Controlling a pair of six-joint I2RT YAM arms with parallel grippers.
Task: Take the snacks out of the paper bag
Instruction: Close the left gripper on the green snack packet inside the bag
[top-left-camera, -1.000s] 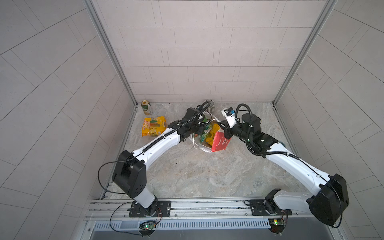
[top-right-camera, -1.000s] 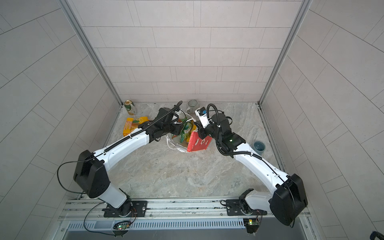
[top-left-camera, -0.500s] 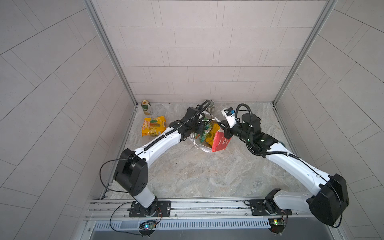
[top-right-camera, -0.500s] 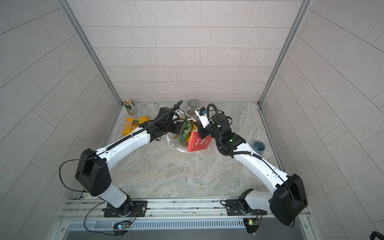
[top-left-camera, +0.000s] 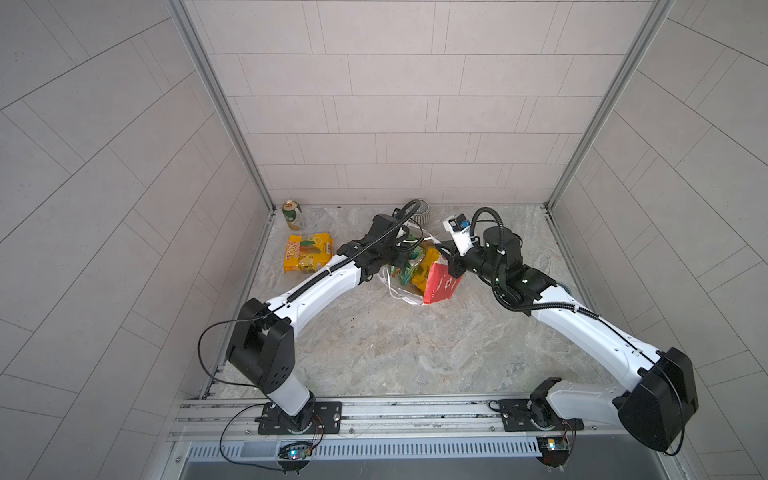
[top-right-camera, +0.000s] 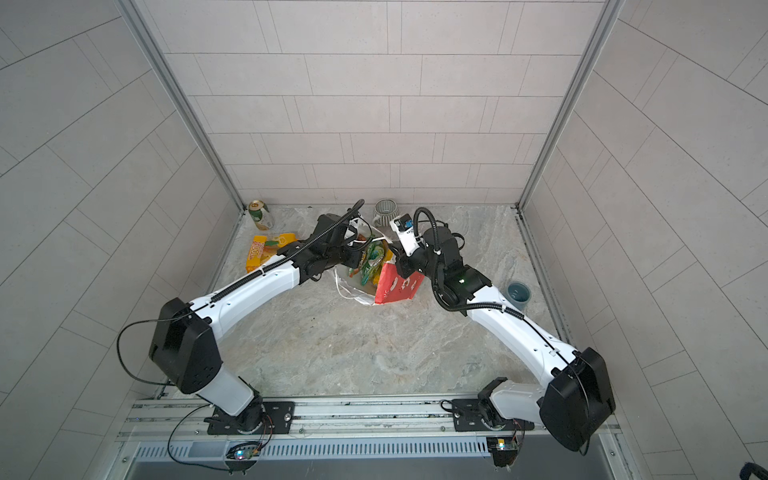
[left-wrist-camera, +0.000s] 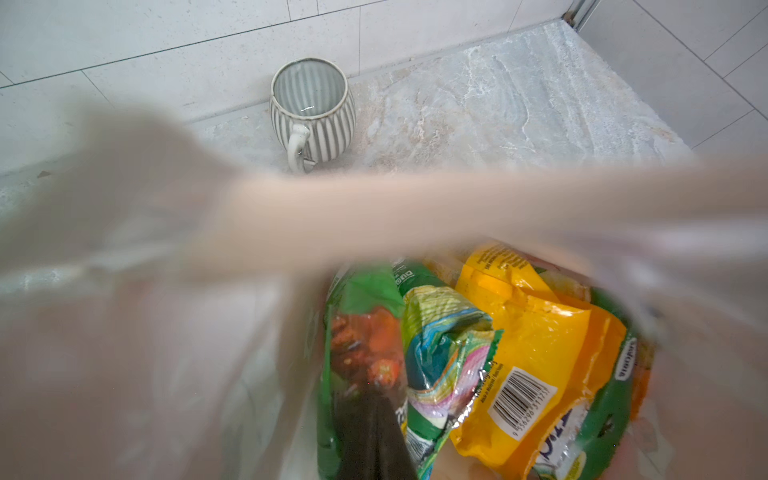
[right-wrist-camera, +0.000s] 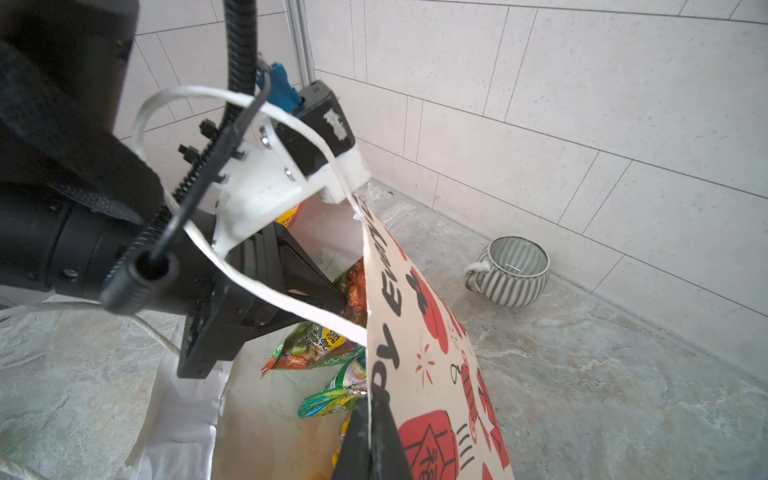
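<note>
Since a second ago my left gripper (right-wrist-camera: 344, 300) has gone from half open to fully closed, now pinching the top of the green chips packet (left-wrist-camera: 361, 345) inside the paper bag (top-left-camera: 441, 286). My right gripper (right-wrist-camera: 369, 419) is clamped on the bag's printed wall; the bag sits mid-table (top-left-camera: 395, 345) toward the back, mouth open. One yellow-orange packet (top-left-camera: 306, 252) lies out on the table left of the bag, and a second yellow-orange packet (left-wrist-camera: 540, 332) is in the bag beside the green one.
</note>
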